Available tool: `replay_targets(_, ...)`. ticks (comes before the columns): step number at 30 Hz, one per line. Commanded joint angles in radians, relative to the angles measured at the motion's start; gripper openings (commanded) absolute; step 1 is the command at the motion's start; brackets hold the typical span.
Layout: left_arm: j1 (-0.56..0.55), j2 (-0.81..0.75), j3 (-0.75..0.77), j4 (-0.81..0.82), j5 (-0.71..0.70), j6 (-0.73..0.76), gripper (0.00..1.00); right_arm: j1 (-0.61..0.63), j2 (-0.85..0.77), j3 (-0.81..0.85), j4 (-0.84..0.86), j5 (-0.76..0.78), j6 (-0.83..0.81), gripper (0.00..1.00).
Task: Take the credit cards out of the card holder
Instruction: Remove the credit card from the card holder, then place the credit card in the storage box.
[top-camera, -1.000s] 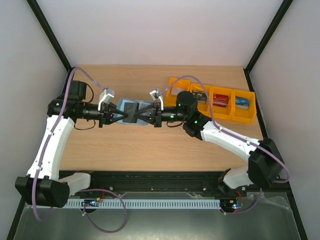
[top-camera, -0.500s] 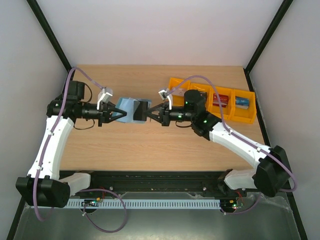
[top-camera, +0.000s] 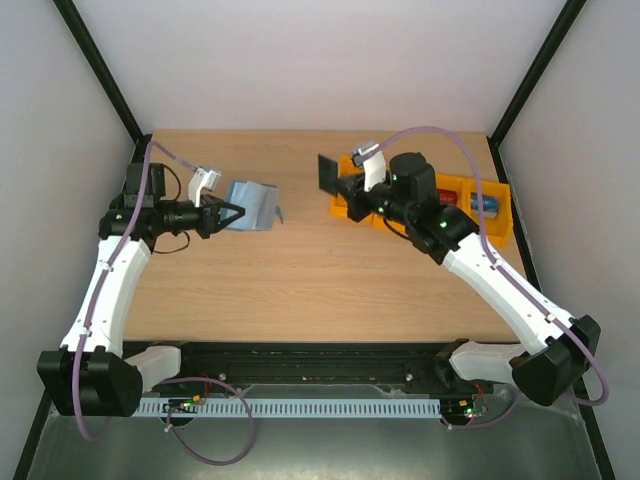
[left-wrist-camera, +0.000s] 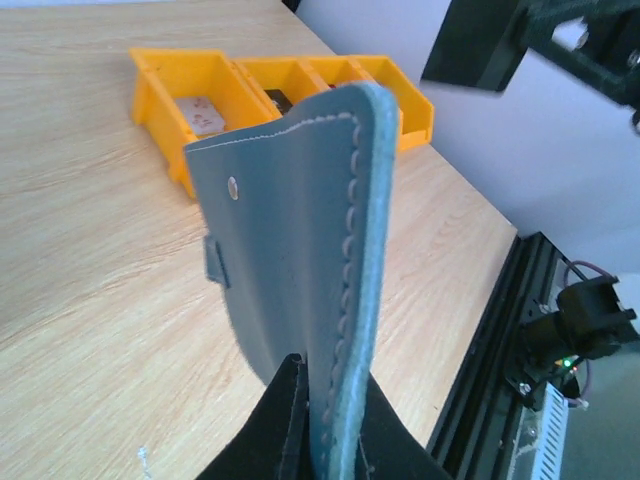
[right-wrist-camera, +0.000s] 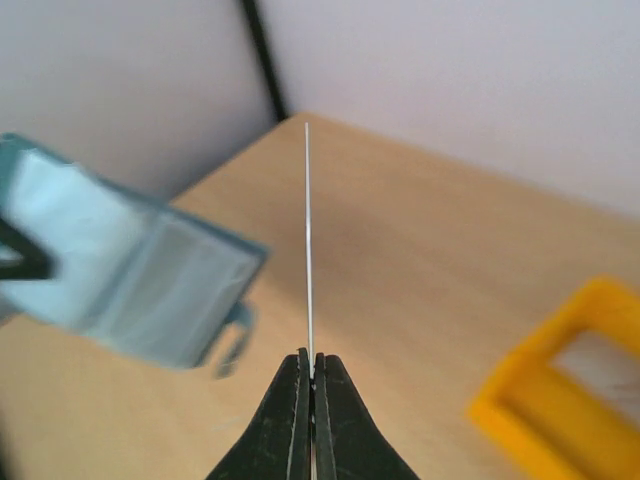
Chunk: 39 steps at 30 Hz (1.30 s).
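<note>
Card holder: clamped at one edge in our closed left gripper, held above the table as an anchor

Black credit card: pinched in our closed right gripper, well apart from the holder, near the orange bins, which we judge its destination

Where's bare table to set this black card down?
Bare wood: the table's whole near half, and the gap between wallet and bins. Crowded: right rear, with bins and the right claw holding the card.
</note>
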Motion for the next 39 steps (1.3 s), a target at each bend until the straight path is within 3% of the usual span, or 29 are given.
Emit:
replay_targets(1,0.007,-0.023,-0.018,0.076,-0.025,-0.058,0.02,0.0,0.034,0.119,-0.174,0.421,-0.29,0.02)
replay_targets(5,0.007,-0.022,-0.027,0.078,-0.031,-0.057,0.02,0.001,0.032,0.079,-0.073,0.637,-0.576,0.02)
replay_targets(9,0.008,-0.017,-0.027,0.071,-0.032,-0.044,0.02,0.002,-0.009,-0.059,0.305,0.886,-0.874,0.02)
replay_targets(13,0.008,-0.004,-0.032,0.071,-0.026,-0.041,0.02,0.005,0.016,-0.183,0.671,1.058,-1.281,0.02)
replay_targets(18,0.008,0.007,-0.028,0.064,-0.03,-0.028,0.02,0.035,0.07,-0.358,1.251,1.074,-1.812,0.02)
replay_targets(23,0.008,0.015,-0.029,0.061,-0.029,-0.026,0.02,0.082,0.132,-0.43,1.586,0.944,-2.097,0.02)
replay_targets(27,0.01,0.017,-0.028,0.061,-0.029,-0.026,0.02,0.127,0.161,-0.481,1.705,0.841,-2.226,0.02)
replay_targets(31,0.013,0.017,-0.03,0.061,-0.028,-0.025,0.02,0.145,0.163,-0.496,1.701,0.837,-2.229,0.02)
replay_targets(36,0.014,0.017,-0.031,0.061,-0.03,-0.025,0.02,0.145,0.146,-0.516,1.595,0.864,-2.151,0.02)
replay_targets(39,0.016,0.016,-0.033,0.06,-0.03,-0.024,0.02,0.119,0.134,-0.502,1.419,0.9,-1.982,0.02)
